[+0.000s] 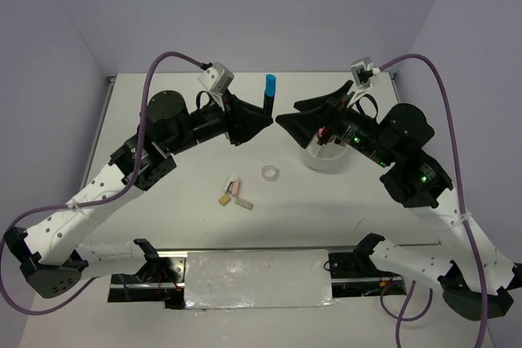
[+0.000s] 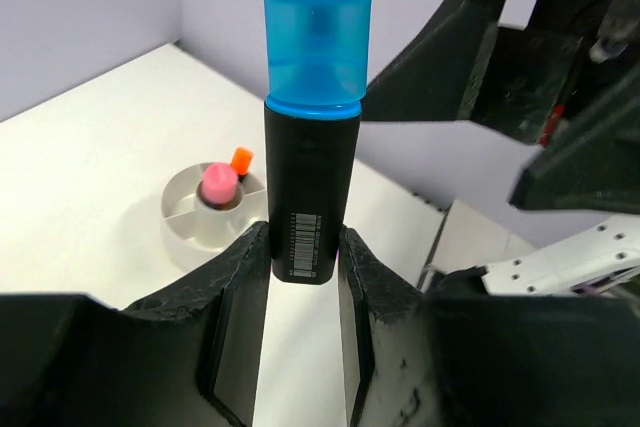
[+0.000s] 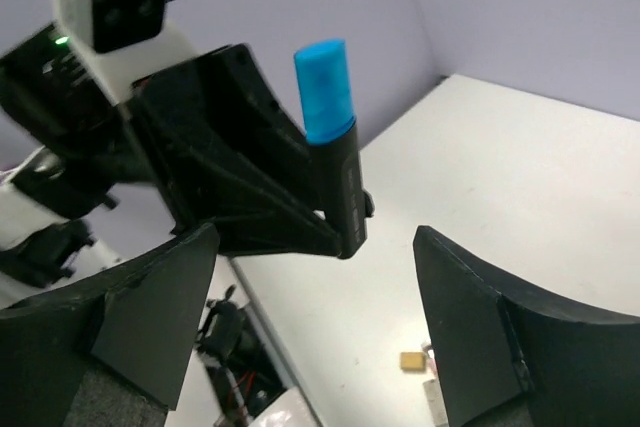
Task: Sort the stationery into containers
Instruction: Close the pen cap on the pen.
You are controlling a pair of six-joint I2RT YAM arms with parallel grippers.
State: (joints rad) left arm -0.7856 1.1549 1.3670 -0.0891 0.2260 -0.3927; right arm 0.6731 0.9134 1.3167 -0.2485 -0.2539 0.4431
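Matte black marker [image 2: 310, 177], translucent blue cap, barcode sticker [image 2: 303, 244] low on barrel with digits unreadable, upright and clamped in left gripper [image 2: 305, 247] above desk [image 1: 326, 218]. Right gripper [image 3: 315, 252] spread wide, empty, near it. Round white plastic divided tub [image 2: 185, 217] holding pink cylinder [image 2: 219, 183] and orange-tipped marker [image 2: 241, 158]; clear tape ring [image 1: 271, 173] flat on desk.

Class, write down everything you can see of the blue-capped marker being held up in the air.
The blue-capped marker has a chunky black body, plastic by its look, with a white barcode print near its base and a translucent blue cap fitted on top. It stands upright, cap up, its lower end clamped between the fingers of the left hand. Nothing else touches it.
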